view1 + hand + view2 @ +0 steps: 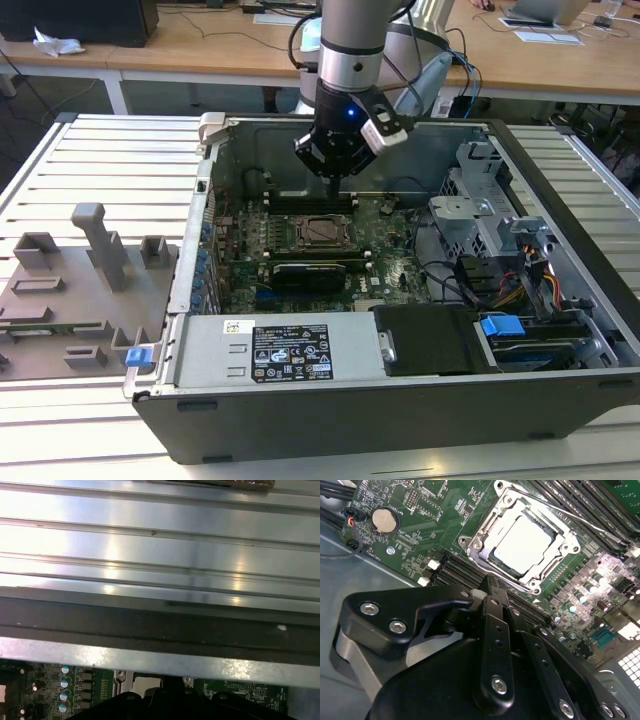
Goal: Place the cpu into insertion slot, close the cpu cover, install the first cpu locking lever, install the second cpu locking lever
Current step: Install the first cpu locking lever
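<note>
The cpu (524, 544) lies seated in the insertion slot (496, 560), upper centre of the second wrist view, with the cpu cover (547, 562) down around it as a silver frame. The gripper (489, 587) hangs just below it in that frame, fingers drawn together and holding nothing. In the exterior view the gripper (333, 183) sits at upper centre, directly above the socket (inside the open computer case (400, 410)).
</note>
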`<state>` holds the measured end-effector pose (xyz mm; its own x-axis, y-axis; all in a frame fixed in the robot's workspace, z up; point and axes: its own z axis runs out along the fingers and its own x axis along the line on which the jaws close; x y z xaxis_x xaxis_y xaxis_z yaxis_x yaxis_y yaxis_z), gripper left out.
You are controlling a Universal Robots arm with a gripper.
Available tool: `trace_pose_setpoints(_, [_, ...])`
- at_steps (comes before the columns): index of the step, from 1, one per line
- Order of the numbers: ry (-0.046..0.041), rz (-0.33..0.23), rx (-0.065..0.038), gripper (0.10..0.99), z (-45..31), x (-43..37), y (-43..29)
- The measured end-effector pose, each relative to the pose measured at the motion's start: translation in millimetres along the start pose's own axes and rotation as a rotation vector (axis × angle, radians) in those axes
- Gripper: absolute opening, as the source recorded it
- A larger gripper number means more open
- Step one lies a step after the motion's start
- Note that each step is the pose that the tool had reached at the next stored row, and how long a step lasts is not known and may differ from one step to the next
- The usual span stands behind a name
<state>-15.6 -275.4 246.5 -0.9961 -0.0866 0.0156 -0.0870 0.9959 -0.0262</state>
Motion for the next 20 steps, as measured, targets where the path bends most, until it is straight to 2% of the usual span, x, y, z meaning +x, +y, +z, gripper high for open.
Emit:
trace_pose_setpoints(8, [0.0000, 0.000, 0.000, 0.106, 0.1, 0.8, -9.5])
trace_pose_setpoints(20, [0.0001, 0.000, 0.000, 0.106, -4.6, 1.0, -10.5])
